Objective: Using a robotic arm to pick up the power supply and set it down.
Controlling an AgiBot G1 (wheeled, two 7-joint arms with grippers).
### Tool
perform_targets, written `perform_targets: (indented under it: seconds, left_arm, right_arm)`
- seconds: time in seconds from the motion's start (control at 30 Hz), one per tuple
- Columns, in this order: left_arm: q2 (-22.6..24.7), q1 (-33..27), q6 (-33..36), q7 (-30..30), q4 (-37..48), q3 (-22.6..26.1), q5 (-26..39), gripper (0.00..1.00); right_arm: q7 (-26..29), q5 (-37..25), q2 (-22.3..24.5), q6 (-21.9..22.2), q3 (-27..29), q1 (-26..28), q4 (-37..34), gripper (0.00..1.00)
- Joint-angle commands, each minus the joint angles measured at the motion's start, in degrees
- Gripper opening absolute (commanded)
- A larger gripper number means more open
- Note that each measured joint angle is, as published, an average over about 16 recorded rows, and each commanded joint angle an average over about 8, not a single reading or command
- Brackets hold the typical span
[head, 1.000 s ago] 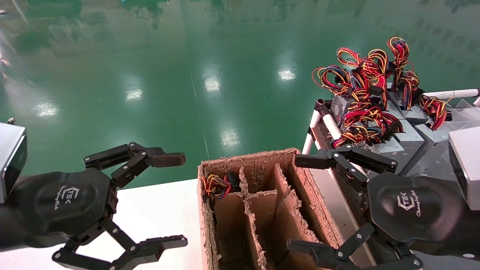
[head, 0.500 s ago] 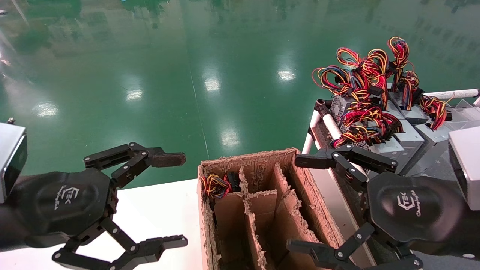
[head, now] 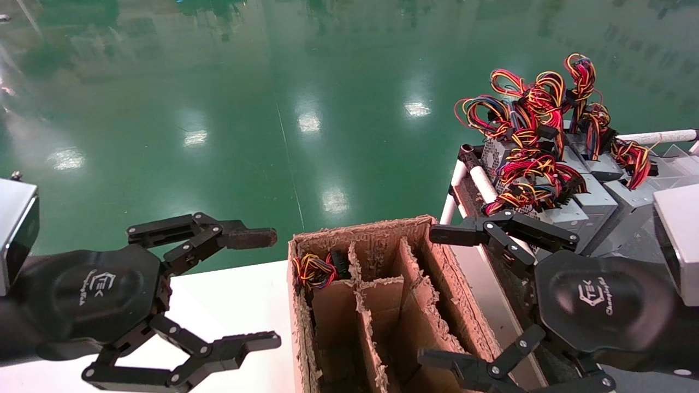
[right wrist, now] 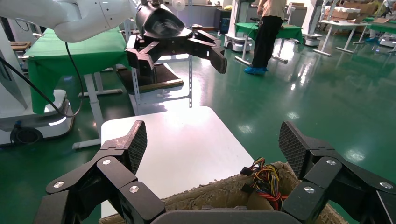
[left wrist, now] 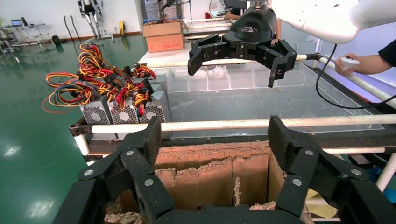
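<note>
The left gripper (head: 262, 292) is black, with thin bars joined by small silver screws. Its round black palm has white "TEK" letters. Its flat finger pads (right wrist: 217, 58) look rough and worn. The right gripper (head: 437, 297) looks the same, with dotted pads (right wrist: 137, 144). Behind each is a grey camera block (head: 16, 232), and a smooth white arm (left wrist: 322, 18) with a thin black cable.
</note>
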Motion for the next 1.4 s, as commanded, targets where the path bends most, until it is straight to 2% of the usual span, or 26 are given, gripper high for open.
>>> perform_targets:
  seconds: [0.03,1.03,1.07,1.3,1.33,1.4]
  left_arm:
    - [0.0,0.0,0.0,0.0,0.0,0.0,0.0,0.00]
    - [0.0,0.0,0.0,0.0,0.0,0.0,0.0,0.00]
    - [0.0,0.0,0.0,0.0,0.0,0.0,0.0,0.05]
    - [0.0,0.0,0.0,0.0,0.0,0.0,0.0,0.93]
    - [0.0,0.0,0.0,0.0,0.0,0.0,0.0,1.00]
    - [0.0,0.0,0.0,0.0,0.0,0.0,0.0,1.00]
  right_arm:
    - [0.0,0.0,0.0,0.0,0.0,0.0,0.0,1.00]
    - [0.0,0.0,0.0,0.0,0.0,0.0,0.0,1.00]
    - [0.0,0.0,0.0,0.0,0.0,0.0,0.0,1.00]
    - [0.0,0.0,0.0,0.0,0.0,0.0,0.0,1.00]
    - [0.0,0.0,0.0,0.0,0.0,0.0,0.0,1.00]
    - [0.0,0.0,0.0,0.0,0.0,0.0,0.0,1.00]
